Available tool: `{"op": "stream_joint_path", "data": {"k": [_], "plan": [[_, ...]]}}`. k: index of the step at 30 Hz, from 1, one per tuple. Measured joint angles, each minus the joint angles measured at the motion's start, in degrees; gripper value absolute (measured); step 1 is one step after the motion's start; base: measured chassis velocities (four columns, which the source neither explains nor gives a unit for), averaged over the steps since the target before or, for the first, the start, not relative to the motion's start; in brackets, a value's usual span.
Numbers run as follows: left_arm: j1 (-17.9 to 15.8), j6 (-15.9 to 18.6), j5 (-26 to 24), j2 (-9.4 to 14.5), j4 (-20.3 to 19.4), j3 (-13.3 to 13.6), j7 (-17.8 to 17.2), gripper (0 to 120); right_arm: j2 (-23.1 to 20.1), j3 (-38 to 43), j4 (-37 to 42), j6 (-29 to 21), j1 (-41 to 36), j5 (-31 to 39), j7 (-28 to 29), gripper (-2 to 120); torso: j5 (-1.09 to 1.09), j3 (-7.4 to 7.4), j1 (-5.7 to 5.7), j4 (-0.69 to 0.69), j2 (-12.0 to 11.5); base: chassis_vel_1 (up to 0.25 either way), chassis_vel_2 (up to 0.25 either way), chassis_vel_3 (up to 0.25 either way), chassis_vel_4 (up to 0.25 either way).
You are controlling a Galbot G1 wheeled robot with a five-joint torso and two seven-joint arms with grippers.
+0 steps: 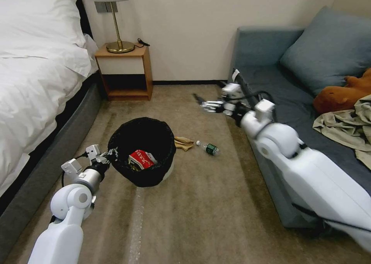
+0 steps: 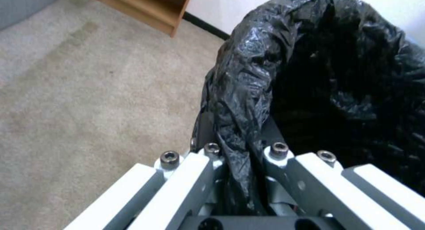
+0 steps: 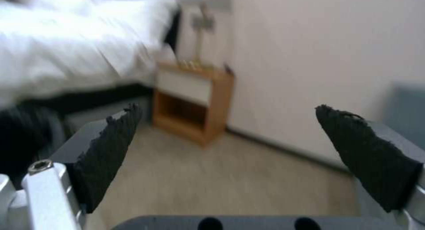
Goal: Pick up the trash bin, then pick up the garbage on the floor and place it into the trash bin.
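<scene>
Your left gripper (image 1: 111, 154) pinches the trash bin (image 1: 142, 156) rim, mid-floor (image 1: 201, 202) near the bed (image 1: 34, 86). Your right gripper (image 3: 230, 147), fingers spread, hangs farther right beside the sofa (image 1: 270, 82).

trash bin (image 1: 142, 156): white body low down, crinkled glossy black liner
wrapper (image 1: 141, 159) inside the trash bin: red with white print
bottle (image 1: 208, 148) beside the trash bin: clear, green label
paper bag (image 1: 183, 142): tan
floor (image 1: 201, 202): tan-brown, faint stripes
</scene>
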Motion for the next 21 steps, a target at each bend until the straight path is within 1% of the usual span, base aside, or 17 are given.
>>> {"op": "stream_joint_path", "data": {"k": [1, 2, 3, 4, 5, 6, 8, 9, 10, 11, 12, 14, 15, 17, 21], "plan": [[0.0, 0.0, 0.0, 0.0, 0.0, 0.0, 0.0, 3, 0.0, 0.0, 0.0, 0.0, 0.0, 0.0, 0.0, 100, 0.00, 0.00, 0.00, 0.00, 0.0, 0.000, 0.000, 0.000, 0.000], [0.1, -0.2, 0.8, -0.2, -0.3, 0.1, -0.1, 3, 1.1, 5.2, 2.4, -0.2, -7.6, -2.1, 0.1, 100, -0.05, -0.01, 0.00, 0.02, 0.0, 0.000, 0.000, 0.000, 0.000], [0.1, -0.2, 0.8, -0.2, -0.3, 0.1, -0.1, 3, 1.1, 5.2, 2.4, -0.2, -7.6, -2.1, 0.1, 100, -0.05, -0.01, 0.00, 0.02, 0.0, 0.000, 0.000, 0.000, 0.000], [-0.3, -0.4, 1.5, -0.2, -0.2, 0.8, -0.1, 3, 2.4, 9.1, 4.1, -0.1, -13.4, -3.5, 0.1, 100, -0.06, -0.01, 0.00, 0.01, 0.0, 0.000, 0.000, 0.000, 0.000], [-0.6, -0.5, 2.1, -0.2, -0.2, 1.1, -0.1, 3, 3.8, 11.1, 5.3, 0.2, -17.4, -4.6, 0.1, 100, -0.06, -0.01, 0.00, -0.02, 0.0, 0.000, 0.000, 0.000, 0.000], [-0.6, -0.5, 2.1, -0.2, -0.2, 1.1, -0.1, 3, 3.8, 11.1, 5.3, 0.2, -17.4, -4.6, 0.1, 100, -0.06, -0.01, 0.00, -0.02, 0.0, 0.000, 0.000, 0.000, 0.000], [-0.5, -0.7, 3.0, -0.4, -0.4, 0.8, 0.0, 3, 6.8, 13.0, 6.7, 0.5, -22.9, -6.6, -0.2, 100, -0.06, 0.00, 0.00, 0.00, 0.0, 0.000, 0.000, 0.000, 0.000], [-0.5, -0.7, 3.0, -0.4, -0.4, 0.8, 0.0, 3, 6.8, 13.0, 6.7, 0.5, -22.9, -6.6, -0.2, 100, -0.06, 0.00, 0.00, 0.00, 0.0, 0.000, 0.000, 0.000, 0.000], [-0.5, -0.8, 3.3, -0.4, -0.5, 0.6, -0.1, 3, 8.5, 13.6, 7.6, 0.6, -25.4, -7.6, -0.4, 100, -0.04, -0.01, 0.00, 0.02, 0.0, 0.000, 0.000, 0.000, 0.000], [-0.5, -1.0, 3.5, -0.1, -0.5, 0.4, -0.1, 3, 10.7, 14.4, 8.7, 0.7, -28.2, -9.2, -1.0, 100, -0.07, -0.01, 0.00, 0.01, 0.0, 0.000, 0.000, 0.000, 0.000], [-0.5, -1.0, 3.5, -0.1, -0.5, 0.4, -0.1, 3, 10.7, 14.4, 8.7, 0.7, -28.2, -9.2, -1.0, 100, -0.07, -0.01, 0.00, 0.01, 0.0, 0.000, 0.000, 0.000, 0.000], [-0.4, -1.1, 3.3, 0.5, -0.6, -0.1, -0.1, 3, 14.0, 14.9, 9.4, 1.2, -30.4, -11.4, -1.8, 100, -0.06, -0.01, 0.00, 0.01, 0.0, 0.000, 0.000, 0.000, 0.000], [-0.4, -1.1, 3.3, 0.5, -0.6, -0.1, -0.1, 3, 14.0, 14.9, 9.4, 1.2, -30.4, -11.4, -1.8, 100, -0.06, -0.01, 0.00, 0.01, 0.0, 0.000, 0.000, 0.000, 0.000], [-0.4, -1.1, 3.0, 0.8, -0.7, -0.4, -0.1, 3, 15.6, 14.9, 9.4, 1.7, -30.8, -12.5, -2.3, 100, -0.06, 0.00, 0.00, 0.02, 0.0, 0.000, 0.000, 0.000, 0.000], [-0.5, -1.1, 2.8, 0.8, -0.7, -0.3, -0.1, 3, 15.9, 14.9, 9.4, 1.9, -30.9, -13.2, -2.8, 100, -0.07, 0.00, 0.00, 0.03, 0.0, 0.000, 0.000, 0.000, 0.000]]}}
